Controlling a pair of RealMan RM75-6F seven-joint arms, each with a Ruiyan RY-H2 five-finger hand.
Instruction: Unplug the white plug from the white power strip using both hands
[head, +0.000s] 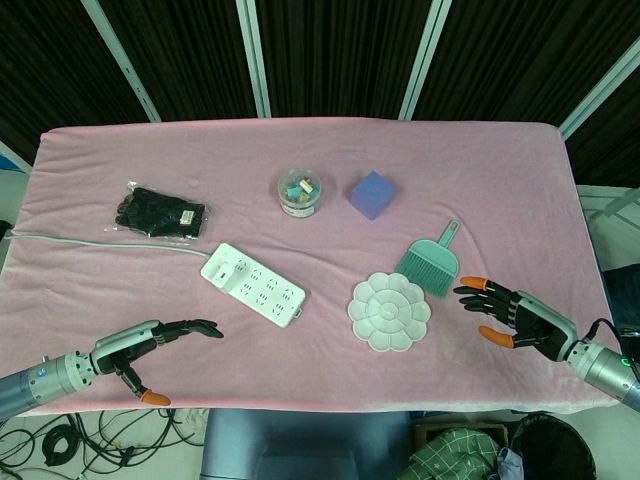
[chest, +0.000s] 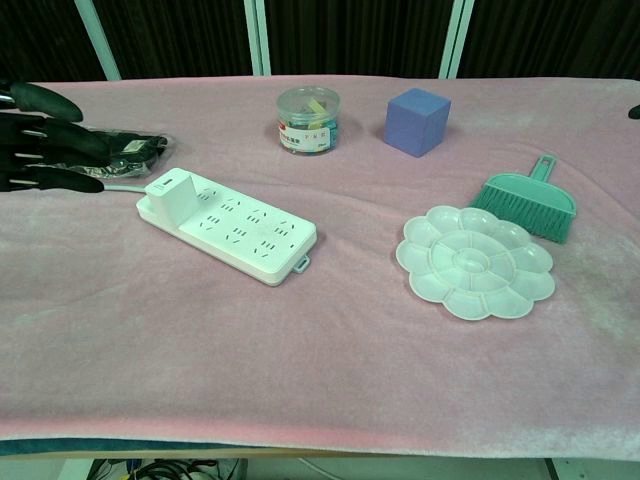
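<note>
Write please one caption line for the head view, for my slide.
Both hands, left hand and right hand, hover open over the pink table, with the white power strip untouched between them.

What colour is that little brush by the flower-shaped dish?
Teal green brush, clearest in the chest view.

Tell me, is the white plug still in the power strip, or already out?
Still in. The white plug stands seated at the left end of the power strip, and neither hand touches it.

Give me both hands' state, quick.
Left hand: open, holding nothing, short of the power strip.
Right hand: open, fingers spread, holding nothing, right of the palette.
</note>
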